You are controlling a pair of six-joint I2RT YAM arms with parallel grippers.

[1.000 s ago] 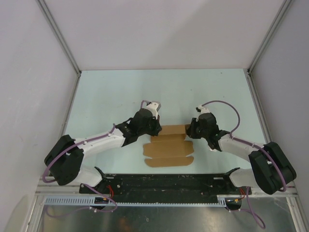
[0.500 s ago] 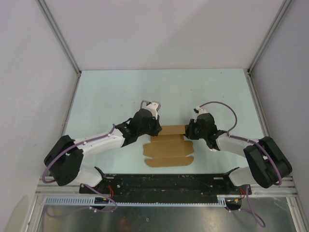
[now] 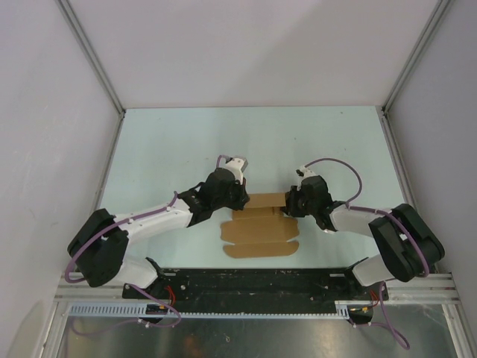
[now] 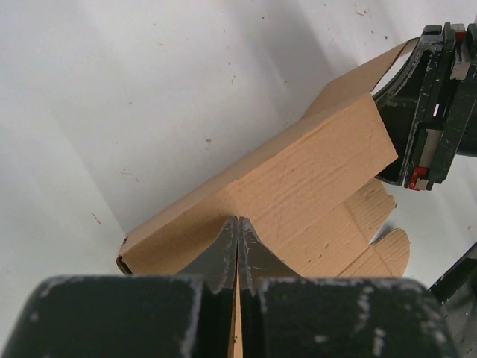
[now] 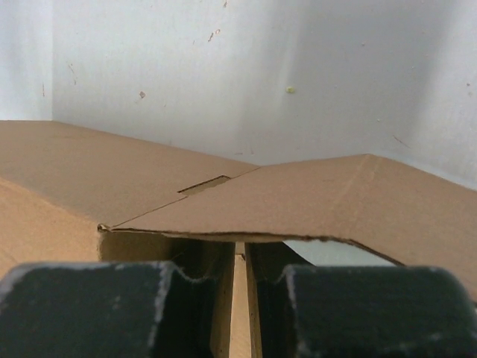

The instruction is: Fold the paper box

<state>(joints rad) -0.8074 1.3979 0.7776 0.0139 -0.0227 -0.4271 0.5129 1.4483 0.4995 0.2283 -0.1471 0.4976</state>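
The paper box is brown kraft cardboard, partly folded, lying in the middle of the table. Its far panel stands up as a raised fold, and its flat panels with rounded tabs lie nearer the arms. My left gripper is at the fold's left end and my right gripper at its right end. In the left wrist view the left gripper is shut with its fingertips against the face of the raised panel. In the right wrist view the right gripper is shut on a cardboard edge under an overhanging flap.
The pale green table is walled by white panels at the back and both sides. A black rail runs along the near edge by the arm bases. The right gripper's dark body shows in the left wrist view, touching the box's far end.
My right gripper has shifted slightly left toward the box, and its forearm has swung in. The left arm and the box have barely moved.
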